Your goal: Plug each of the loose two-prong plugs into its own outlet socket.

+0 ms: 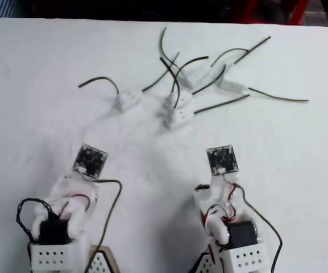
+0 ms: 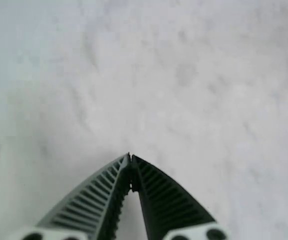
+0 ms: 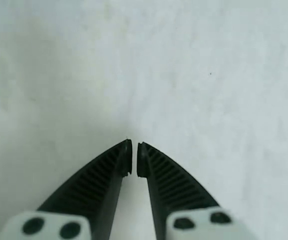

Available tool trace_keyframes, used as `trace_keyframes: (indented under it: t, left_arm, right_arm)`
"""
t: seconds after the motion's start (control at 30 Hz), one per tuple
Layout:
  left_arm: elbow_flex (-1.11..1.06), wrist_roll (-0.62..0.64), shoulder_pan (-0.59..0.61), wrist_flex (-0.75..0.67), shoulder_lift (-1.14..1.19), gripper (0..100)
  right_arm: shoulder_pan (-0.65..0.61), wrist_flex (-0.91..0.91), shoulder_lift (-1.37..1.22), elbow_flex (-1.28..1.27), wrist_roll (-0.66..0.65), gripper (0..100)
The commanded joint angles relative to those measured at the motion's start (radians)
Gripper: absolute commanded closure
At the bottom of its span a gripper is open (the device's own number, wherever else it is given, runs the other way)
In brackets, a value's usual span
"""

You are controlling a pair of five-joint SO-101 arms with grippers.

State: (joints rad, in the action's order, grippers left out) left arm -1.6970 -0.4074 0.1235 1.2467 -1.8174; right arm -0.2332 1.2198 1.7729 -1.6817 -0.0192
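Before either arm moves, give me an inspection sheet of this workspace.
Surface: white table, bare under both grippers.
Job's things: white plug and socket pieces clustered at the far centre; which are plugs, and whether any are joined, cannot tell.
Clutter: nothing seen.
Grippers: left gripper shut, empty; right gripper shut but for a thin slit at the tips, empty; both on the near side, apart from the pieces.
Cables: dark wire tails spread from the pieces; black arm cables beside both arm bases.
Surroundings: dark strip with red objects beyond the far edge.
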Motion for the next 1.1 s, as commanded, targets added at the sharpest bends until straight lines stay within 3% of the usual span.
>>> trace_keyframes:
  t: [0.0, 0.17, 1.07]
  left_arm:
    - [0.005, 0.034, 0.019, 0.028, -0.004, 98]
    - [0.005, 0.12, 0.105, 0.032, -0.002, 97]
    - [0.005, 0.132, 0.105, 0.034, -0.002, 97]
  right_arm:
    - [0.005, 0.039, 0.012, -0.011, 0.0, 98.0]
    - [0.005, 0.039, 0.012, -0.011, 0.0, 98.0]
    - [0.005, 0.039, 0.012, -0.011, 0.0, 98.0]
